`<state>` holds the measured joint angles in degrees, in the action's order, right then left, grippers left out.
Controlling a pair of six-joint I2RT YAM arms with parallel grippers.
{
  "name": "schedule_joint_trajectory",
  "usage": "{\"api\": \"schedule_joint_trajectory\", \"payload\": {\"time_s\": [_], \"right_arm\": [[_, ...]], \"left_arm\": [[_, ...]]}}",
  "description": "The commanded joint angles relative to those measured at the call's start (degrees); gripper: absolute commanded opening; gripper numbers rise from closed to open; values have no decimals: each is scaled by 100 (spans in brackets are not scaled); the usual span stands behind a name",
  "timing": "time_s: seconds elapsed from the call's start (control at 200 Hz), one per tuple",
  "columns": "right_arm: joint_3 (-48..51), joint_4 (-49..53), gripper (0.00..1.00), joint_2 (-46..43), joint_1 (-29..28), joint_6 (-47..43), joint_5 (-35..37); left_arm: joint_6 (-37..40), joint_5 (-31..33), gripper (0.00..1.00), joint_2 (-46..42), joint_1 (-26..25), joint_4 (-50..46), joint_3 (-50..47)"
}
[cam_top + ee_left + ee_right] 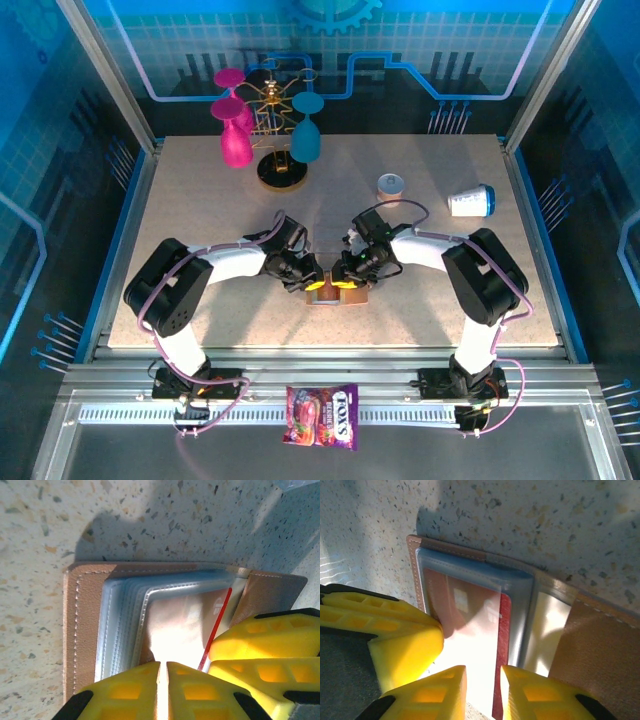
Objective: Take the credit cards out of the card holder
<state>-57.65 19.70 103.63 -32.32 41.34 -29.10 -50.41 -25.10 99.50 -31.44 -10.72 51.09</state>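
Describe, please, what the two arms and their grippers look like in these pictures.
The left arm and the right arm each have white links between bulky black joint housings, with purple cables looping along them. The left gripper and the right gripper carry bright yellow fingers with moulded rectangular recesses and black bases.

I see a tan wallet [82,630] with pale stitching and grey-blue pockets, a red card [505,630] inside, yellow fingers [130,690] over it, and a speckled beige table [150,510] beneath.
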Motion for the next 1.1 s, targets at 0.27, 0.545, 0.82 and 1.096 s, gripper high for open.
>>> {"api": "schedule_joint_trajectory", "payload": {"time_s": [0.27,0.545,0.82,1.096], "right_arm": [[-202,427,28,-64,-56,-126,170],[-256,289,22,-151,-56,-50,45],[-190,-77,20,-22,-59,124,-206],[-145,-98,21,134,-62,128,-217]], "left_arm": [[128,120,23,-122,42,-422,207],[206,269,26,-324,42,-764,323],[197,152,16,-276,18,-664,220],[205,179,15,-178,17,-611,109]]}}
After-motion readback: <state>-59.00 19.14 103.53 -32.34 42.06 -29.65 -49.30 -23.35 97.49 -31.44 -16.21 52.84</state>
